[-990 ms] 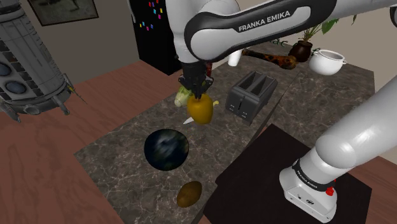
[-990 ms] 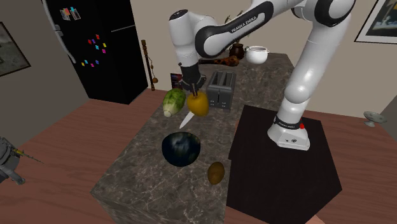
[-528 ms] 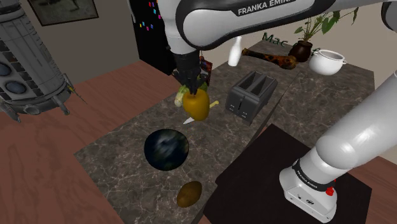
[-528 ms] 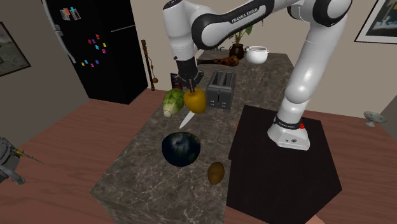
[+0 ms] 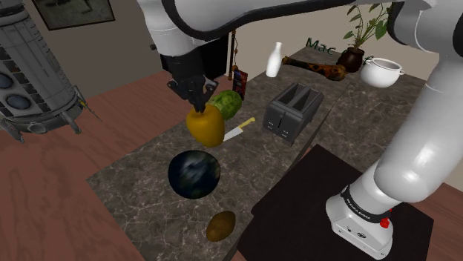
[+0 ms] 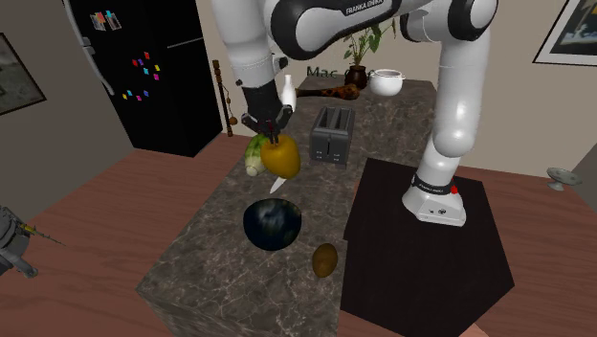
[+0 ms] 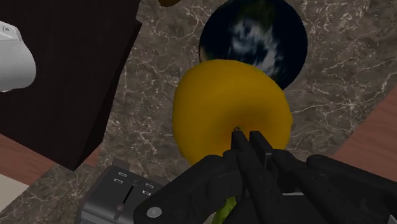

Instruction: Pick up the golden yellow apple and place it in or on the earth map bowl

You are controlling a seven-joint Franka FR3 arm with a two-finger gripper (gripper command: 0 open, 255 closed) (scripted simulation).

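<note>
Where the apple is held: the golden yellow apple [image 5: 205, 126] [image 6: 280, 157] [image 7: 222, 108] is carried in the air, clear of the desk [image 5: 141, 196] [image 6: 206, 254], and hangs from the claw.
Claw: the claw [image 5: 199, 104] [image 6: 271, 134] [image 7: 251, 143] is pointed downward and drawn nearly closed; the top of the apple is pinched between its black fingers.
Bowl: the earth map bowl [image 5: 194, 174] [image 6: 272, 223] [image 7: 254, 35], dark blue with white cloud swirls, is set on the marbled desk below the apple. In the wrist view its near rim is partly covered by the apple.
Behind the apple: a green vegetable [image 5: 226, 104] [image 6: 254, 153] and a knife [image 5: 239, 132] [image 6: 278, 182] are laid on the desk.
Toaster: a dark toaster [image 5: 294, 111] [image 6: 331, 134] [image 7: 121, 197] is stood near the knife, well apart from the bowl.
Brown fruit: a brown oval fruit [image 5: 220, 226] [image 6: 325, 259] is laid near the bowl, toward the desk's edge.
Stand: the arm's white base is mounted on a black box [image 5: 297, 200] [image 6: 402, 278] set against the desk.
</note>
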